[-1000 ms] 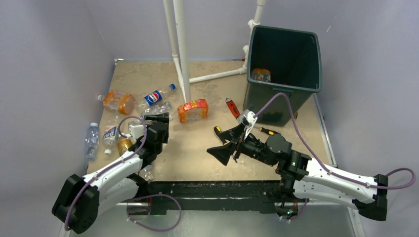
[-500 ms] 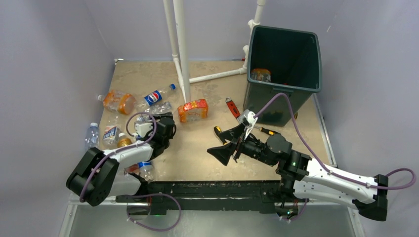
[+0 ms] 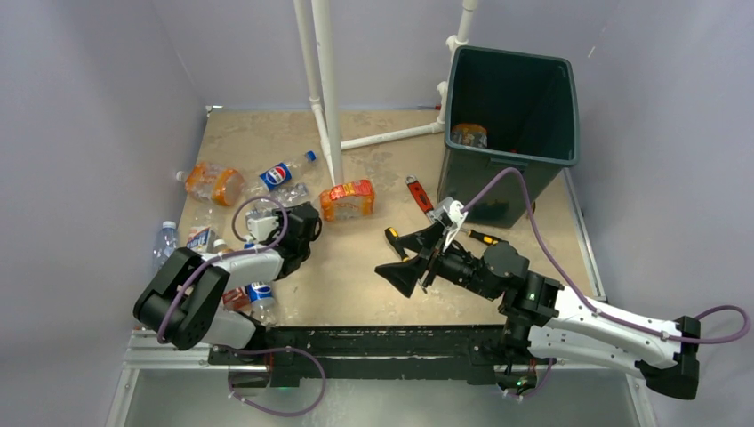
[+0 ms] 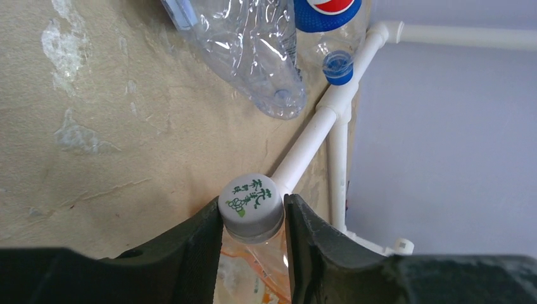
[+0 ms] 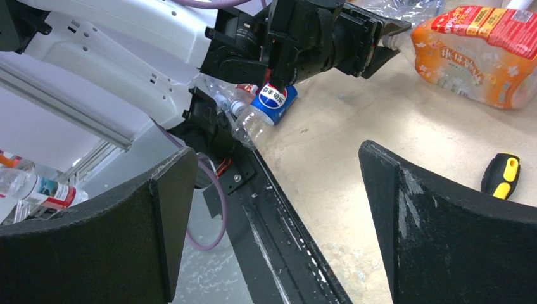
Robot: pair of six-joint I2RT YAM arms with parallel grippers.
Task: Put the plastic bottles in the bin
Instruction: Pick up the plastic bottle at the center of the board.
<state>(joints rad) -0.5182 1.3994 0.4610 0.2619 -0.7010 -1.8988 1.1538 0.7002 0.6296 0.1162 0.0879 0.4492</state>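
Low in the left wrist view, the left end effector is pinching the neck of a grey-capped bottle, whose orange-tinted body is showing beneath the cap. The grasp step therefore seems to be in hand, just left of the centre of the overhead frame. The right end effector is hovering at mid-frame, spread wide and empty. Other plastic bottles are lying scattered on the worktop at left. The held bottle is probably needing a lift and a carry rightward, clear of the white pipe frame. It is heading for the bin at upper right, which is holding one orange-labelled bottle.
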